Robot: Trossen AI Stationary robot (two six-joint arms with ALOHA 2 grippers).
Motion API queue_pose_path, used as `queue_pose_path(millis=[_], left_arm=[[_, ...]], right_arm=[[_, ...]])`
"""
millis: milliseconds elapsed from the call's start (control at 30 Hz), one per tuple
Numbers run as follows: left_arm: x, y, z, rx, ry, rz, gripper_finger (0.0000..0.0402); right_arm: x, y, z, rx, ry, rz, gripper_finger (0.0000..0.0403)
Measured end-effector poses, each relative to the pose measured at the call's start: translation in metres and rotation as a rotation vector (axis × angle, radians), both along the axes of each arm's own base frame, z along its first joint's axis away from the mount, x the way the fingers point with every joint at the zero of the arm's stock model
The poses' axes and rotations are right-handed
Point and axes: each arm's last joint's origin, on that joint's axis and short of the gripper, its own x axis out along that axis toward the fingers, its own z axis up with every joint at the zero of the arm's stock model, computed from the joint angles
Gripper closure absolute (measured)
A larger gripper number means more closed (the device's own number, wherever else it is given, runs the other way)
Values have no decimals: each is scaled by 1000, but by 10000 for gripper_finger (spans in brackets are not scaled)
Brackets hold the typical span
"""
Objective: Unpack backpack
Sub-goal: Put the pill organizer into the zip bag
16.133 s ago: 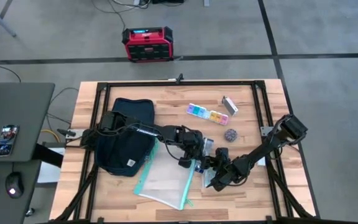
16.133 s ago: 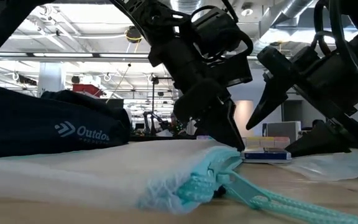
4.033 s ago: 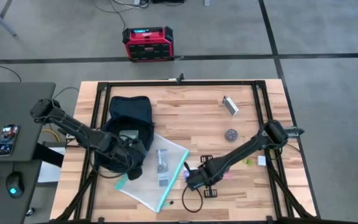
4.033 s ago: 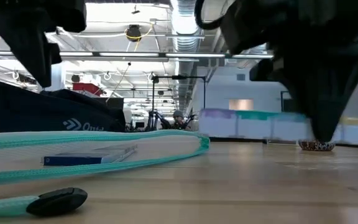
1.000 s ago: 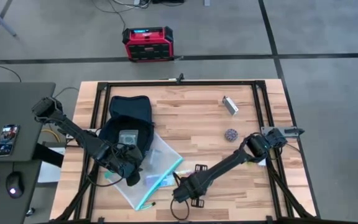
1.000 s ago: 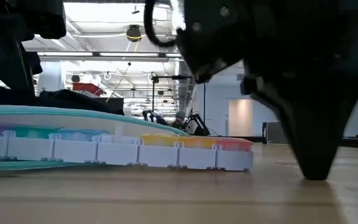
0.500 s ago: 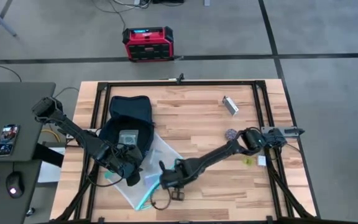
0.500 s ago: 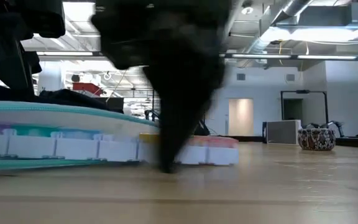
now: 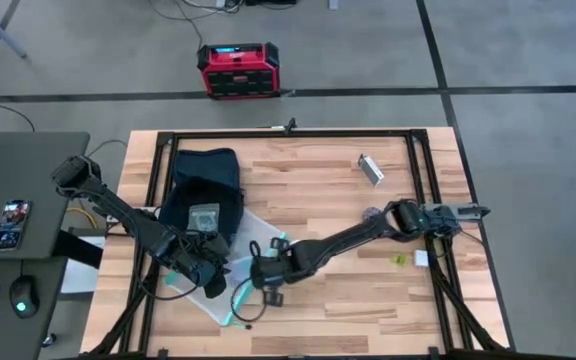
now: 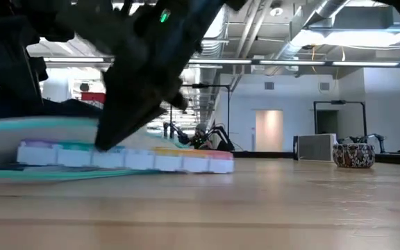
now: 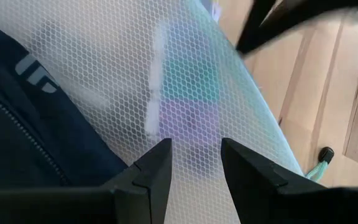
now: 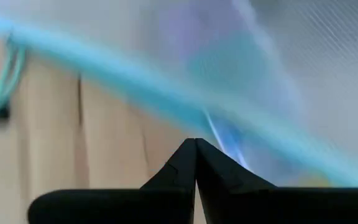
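Two dark arms reach over the wooden table (image 9: 318, 200) from opposite sides. At the far left of the high view the left arm runs down from its base toward the near left part of the table, where the left pincer (image 9: 211, 275) sits low over the white mesh pouch (image 9: 253, 235) with teal edging; in the left wrist view its two fingers (image 11: 157, 171) stand apart with mesh showing between them, so it is released, not holding anything. Just beyond it lies the backpack (image 9: 203, 195), a dark navy-teal bag on the left half of the table, its near end touching or overlapping the pouch, with a pale label showing on its middle. Inside the pouch, a pill organiser (image 10: 127, 158) with coloured lids lies flat on the table, partly sticking out of the pouch mouth in the low view. The right pincer (image 9: 265, 270) is at the pouch's teal edge, its arm stretching across from the right side; its fingers are clenched tip to tip in the right wrist view (image 12: 195, 146), with nothing visibly between them. Farther right, a small silver item (image 9: 370, 170) and a small round dark object (image 10: 353, 154) rest on the table, well apart from the pouch.
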Motion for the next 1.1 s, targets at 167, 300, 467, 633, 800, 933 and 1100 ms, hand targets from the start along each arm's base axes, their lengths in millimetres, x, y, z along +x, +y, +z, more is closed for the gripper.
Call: queue_pose_path(millis=[167, 300, 467, 633, 800, 933, 1100], left_arm=[[0, 0, 0, 3, 1, -3, 277], [0, 0, 0, 7, 1, -8, 277], [0, 0, 0, 8, 1, -8, 277], [0, 0, 0, 10, 0, -9, 277], [0, 0, 0, 22, -7, -7, 277], [0, 1, 0, 24, -8, -5, 277], [0, 1, 0, 22, -8, -2, 277]], right_arm=[[-42, -2, 31, -180, 225, -27, 403], [-63, -27, 25, -256, 387, -88, 403], [-72, -55, -13, -229, 426, -172, 403], [-64, -58, -29, -90, 321, -162, 403], [-39, -47, -20, 21, 52, -135, 403], [-20, -40, -12, 100, -168, -114, 403], [-14, -50, -18, 80, -191, -139, 403]])
